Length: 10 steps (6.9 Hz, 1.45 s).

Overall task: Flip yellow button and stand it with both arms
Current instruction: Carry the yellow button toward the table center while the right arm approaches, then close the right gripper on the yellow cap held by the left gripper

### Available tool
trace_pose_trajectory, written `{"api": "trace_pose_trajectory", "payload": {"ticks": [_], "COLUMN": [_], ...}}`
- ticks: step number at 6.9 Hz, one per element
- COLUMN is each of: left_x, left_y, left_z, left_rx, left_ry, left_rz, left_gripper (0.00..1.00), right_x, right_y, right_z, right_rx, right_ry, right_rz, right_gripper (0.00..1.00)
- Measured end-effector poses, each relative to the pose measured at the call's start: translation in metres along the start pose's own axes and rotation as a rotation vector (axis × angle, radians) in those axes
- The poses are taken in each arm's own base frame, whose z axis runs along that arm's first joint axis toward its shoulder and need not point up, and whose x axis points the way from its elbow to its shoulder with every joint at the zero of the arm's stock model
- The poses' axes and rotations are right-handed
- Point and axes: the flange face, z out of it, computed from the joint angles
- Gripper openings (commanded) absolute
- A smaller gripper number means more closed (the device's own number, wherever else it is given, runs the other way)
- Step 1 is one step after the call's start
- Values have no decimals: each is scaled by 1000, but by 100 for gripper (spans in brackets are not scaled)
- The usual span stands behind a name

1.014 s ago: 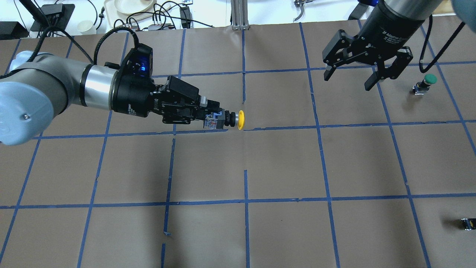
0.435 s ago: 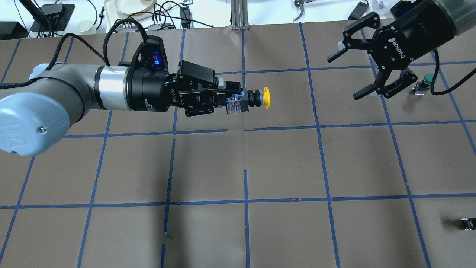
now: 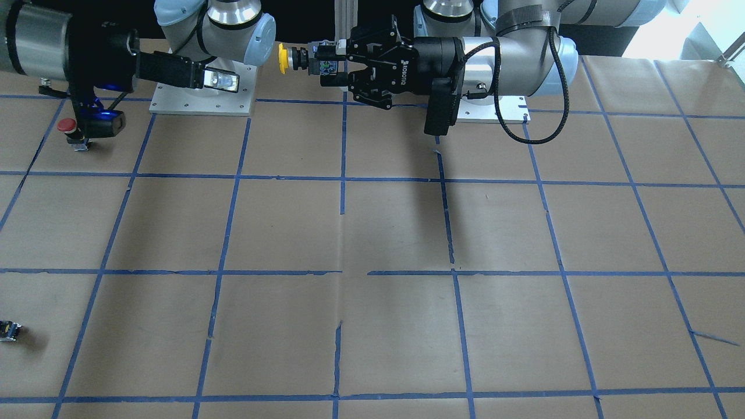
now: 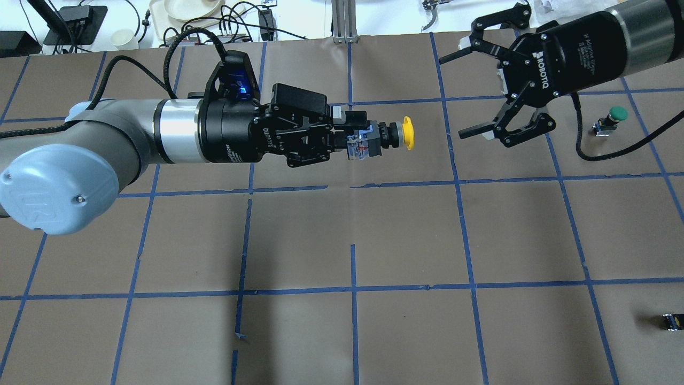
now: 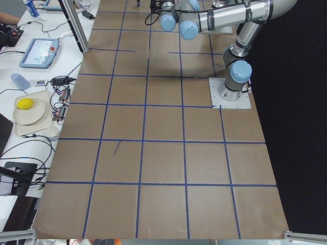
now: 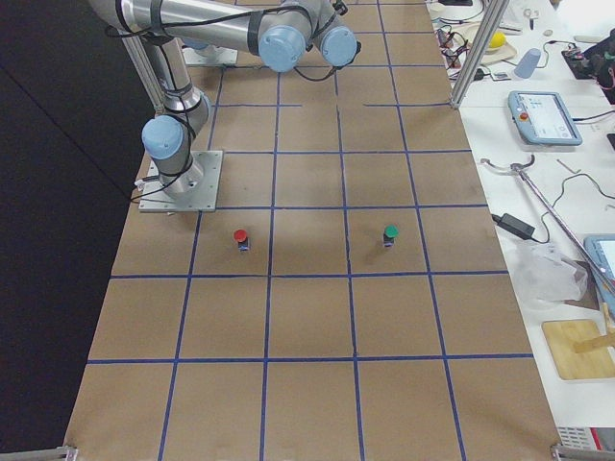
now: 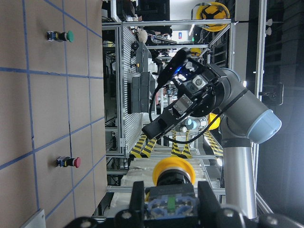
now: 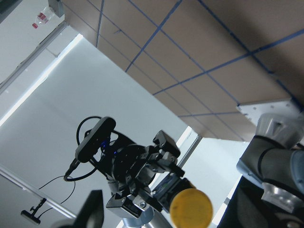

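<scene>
My left gripper (image 4: pixel 359 141) is shut on the greyish base of the yellow button (image 4: pixel 398 135) and holds it level in the air, yellow cap pointing toward the right arm. It also shows in the front view, gripper (image 3: pixel 326 65) and button (image 3: pixel 285 59). My right gripper (image 4: pixel 455 95) is open and empty, turned sideways with its jaws facing the cap, a short gap away. In the left wrist view the button (image 7: pixel 174 173) sits between the fingers. In the right wrist view the cap (image 8: pixel 191 208) faces the camera.
A green-capped button (image 4: pixel 613 120) stands at the right. A red-capped button (image 3: pixel 68 128) stands under the right arm. The red-capped button's base shows at the near right edge. The table (image 4: pixel 406 235) is brown paper with blue tape lines.
My left gripper has lifted and carried the yellow button to the right. My right gripper has swung from pointing down to pointing sideways at the cap, still open.
</scene>
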Motion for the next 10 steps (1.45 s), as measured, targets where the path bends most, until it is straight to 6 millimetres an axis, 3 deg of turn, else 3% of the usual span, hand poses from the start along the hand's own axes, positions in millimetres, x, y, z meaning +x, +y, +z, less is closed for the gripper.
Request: {"api": "trace_pose_trajectory", "payload": {"ticks": [1, 3, 10], "left_x": [1, 3, 13], "left_y": [2, 2, 1], "left_z": [3, 4, 4], "left_rx": [-4, 0, 34], "left_ry": [3, 15, 67], "left_rz": [2, 3, 10], "left_gripper": [15, 15, 15], "right_x": [1, 4, 13], "right_y": [10, 19, 19], "right_z": [23, 37, 34], "right_rx": [-44, -70, -74], "right_ry": [-26, -30, 54], "right_rz": [31, 51, 63], "right_gripper": [99, 99, 99]}}
